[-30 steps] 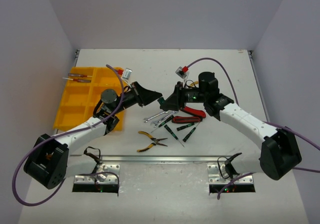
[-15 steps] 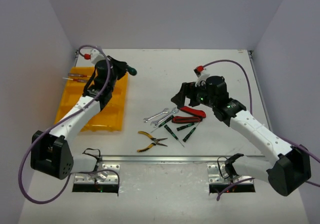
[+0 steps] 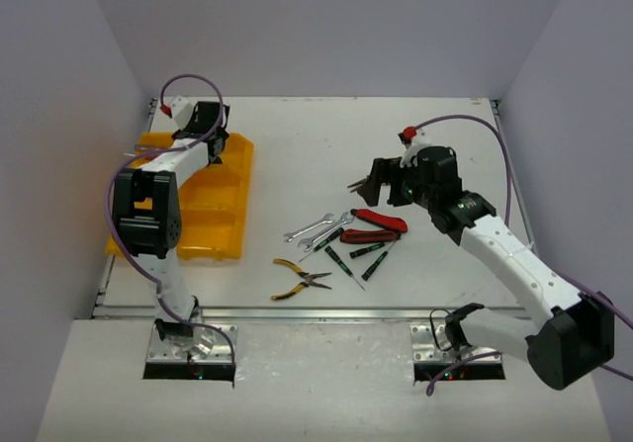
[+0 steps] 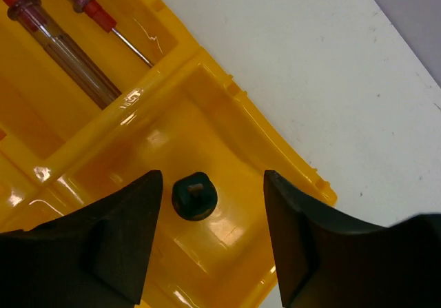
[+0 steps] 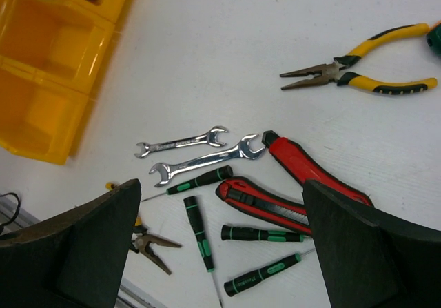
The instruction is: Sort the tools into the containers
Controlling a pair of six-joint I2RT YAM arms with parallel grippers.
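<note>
Over the white table (image 3: 396,145), left gripper (image 4: 211,184) jaws stand apart at the tray's (image 4: 227,115) far corner, seemingly dropping a screwdriver (image 4: 193,196); right gripper (image 5: 220,184) gapes above loose tools (image 5: 207,160).

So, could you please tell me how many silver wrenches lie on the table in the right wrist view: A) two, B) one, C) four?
A: a shorter wrench and a longer wrench lie side by side, next to the red utility knives.

Left arm (image 3: 161,170) stretched far forward, left pincer (image 4: 210,185) parted, right pincer (image 5: 220,187) wide open.
</note>
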